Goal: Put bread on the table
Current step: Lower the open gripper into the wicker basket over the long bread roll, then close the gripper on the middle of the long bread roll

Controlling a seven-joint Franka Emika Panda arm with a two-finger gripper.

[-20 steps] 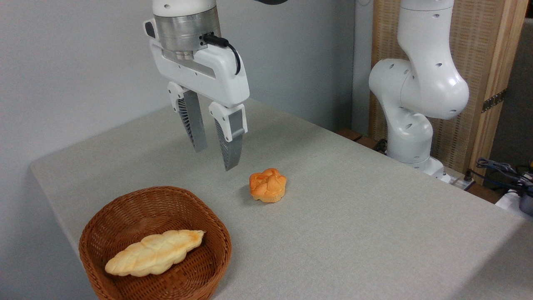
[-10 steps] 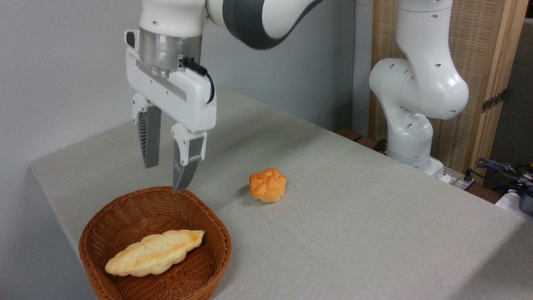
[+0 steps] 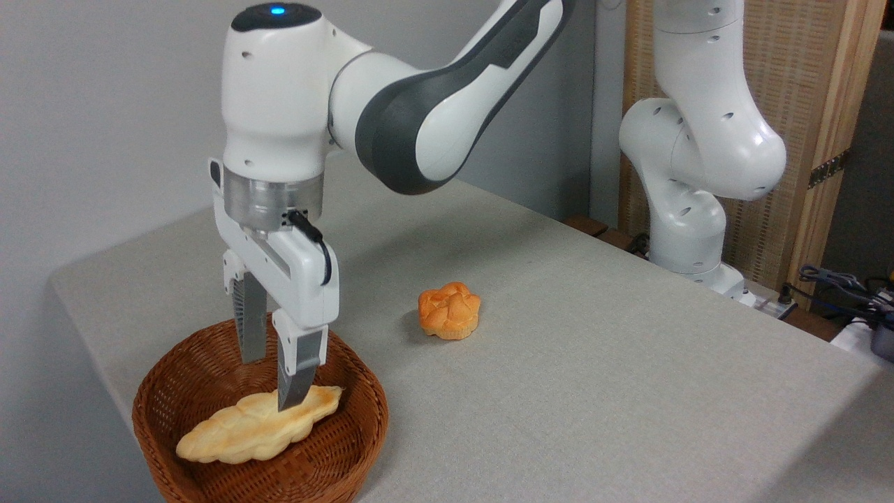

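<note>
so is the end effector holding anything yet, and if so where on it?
Nothing held yet. The end effector is open, fingers above the bread's right half inside the basket; the loaf lies flat in it.

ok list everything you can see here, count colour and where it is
bread: 1, pale yellow with golden patches, lying in the basket
basket: 1, brown wicker, on the table's near left corner
bun: 1, orange, flower-shaped, on the table right of the basket
table: 1, light grey-beige, fills most of the view
wooden panel: 1, light wood, behind the arm's base at right
cables: a few, dark, at the far right edge
arm: 1, white and dark grey, reaching from the right over to the basket
end effector: 1, white body with grey fingers, open, lowered into the basket with fingers above the bread's right end
</note>
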